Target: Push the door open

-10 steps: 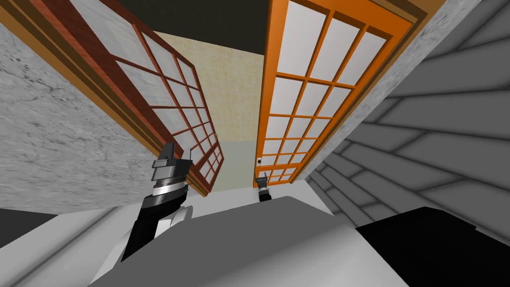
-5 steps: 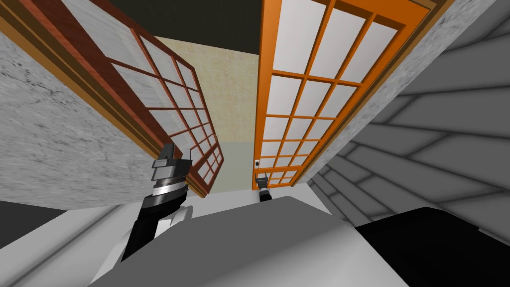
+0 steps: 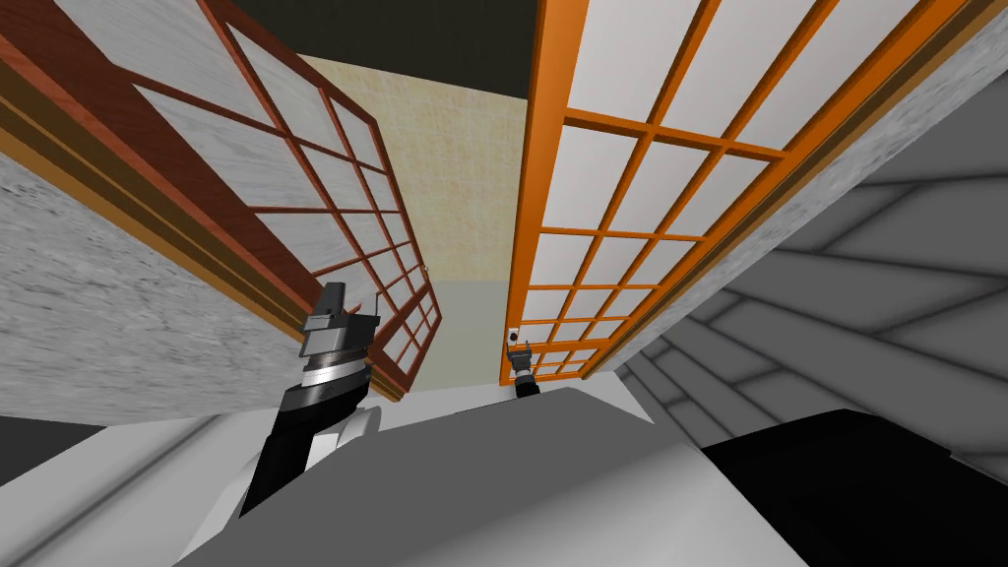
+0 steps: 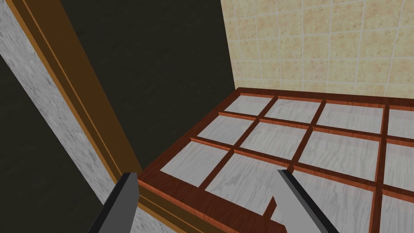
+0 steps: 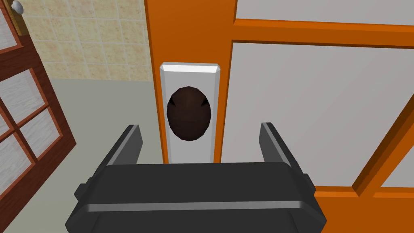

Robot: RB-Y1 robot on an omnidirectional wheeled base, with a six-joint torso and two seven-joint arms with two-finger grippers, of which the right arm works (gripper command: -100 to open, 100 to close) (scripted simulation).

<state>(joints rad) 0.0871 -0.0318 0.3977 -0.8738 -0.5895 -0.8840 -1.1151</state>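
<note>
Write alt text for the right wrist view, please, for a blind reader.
The right gripper, fingers open, faces a dark oval knob on a white plate at the edge of the orange paned door. Beside it, a red-brown paned door stands open.

No readable text, labels or numbers anywhere.

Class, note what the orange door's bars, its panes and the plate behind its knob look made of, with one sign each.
Bars: flat orange, no grain; perhaps painted wood. Panes: matte pale grey, opaque; frosted glass or paper, unclear. Plate: pale with bevelled edges; probably metal.
</note>
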